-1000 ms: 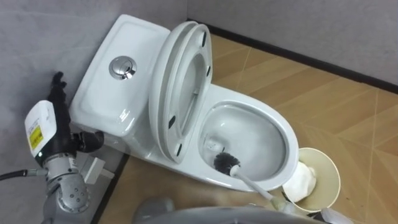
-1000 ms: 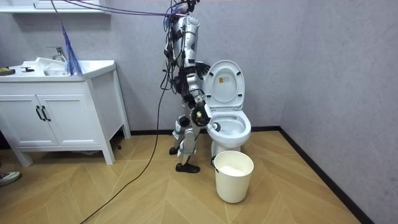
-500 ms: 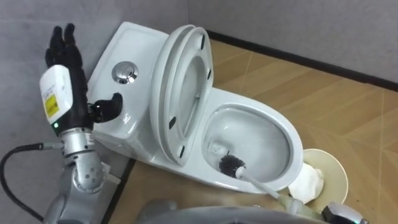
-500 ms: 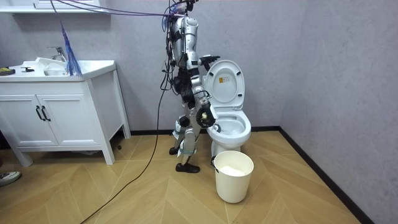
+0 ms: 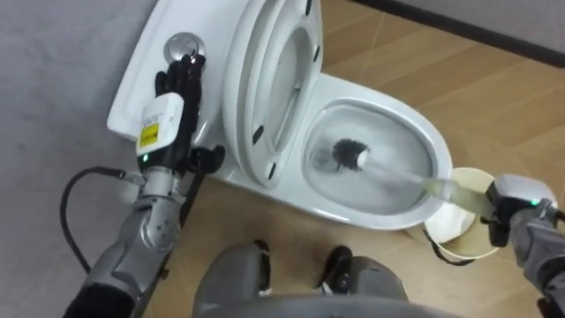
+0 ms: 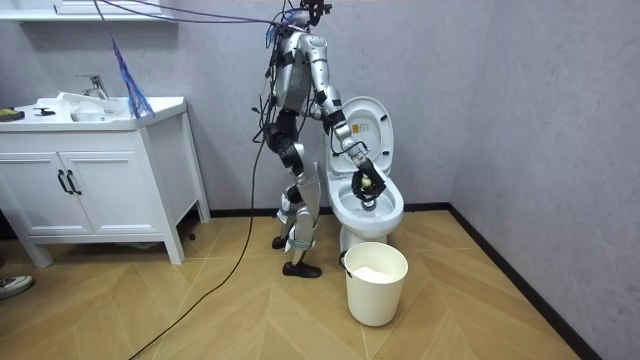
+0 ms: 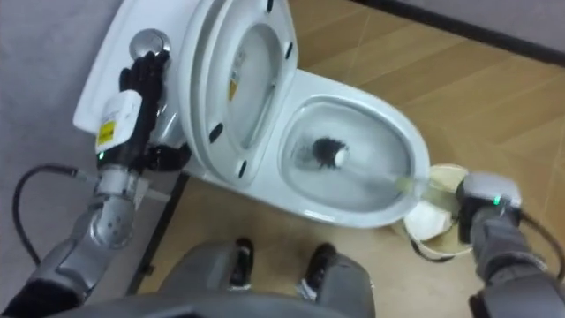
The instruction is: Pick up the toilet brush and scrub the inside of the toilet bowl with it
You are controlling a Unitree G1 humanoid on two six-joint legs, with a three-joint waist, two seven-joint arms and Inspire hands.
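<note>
The brush (image 5: 350,155) has its head in the toilet bowl (image 5: 340,208). Its handle runs out over the bowl's right rim to the right hand (image 5: 516,212), beside the bucket (image 5: 463,190) on the floor right of the bowl. The seat and lid (image 5: 274,79) stand raised between bowl and tank (image 5: 146,84). The left hand (image 5: 177,97) lies on the tank, just beside the flush button (image 5: 183,42).

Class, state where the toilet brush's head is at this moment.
In the left eye view, the brush head sits inside the toilet bowl, right of the raised seat.
</note>
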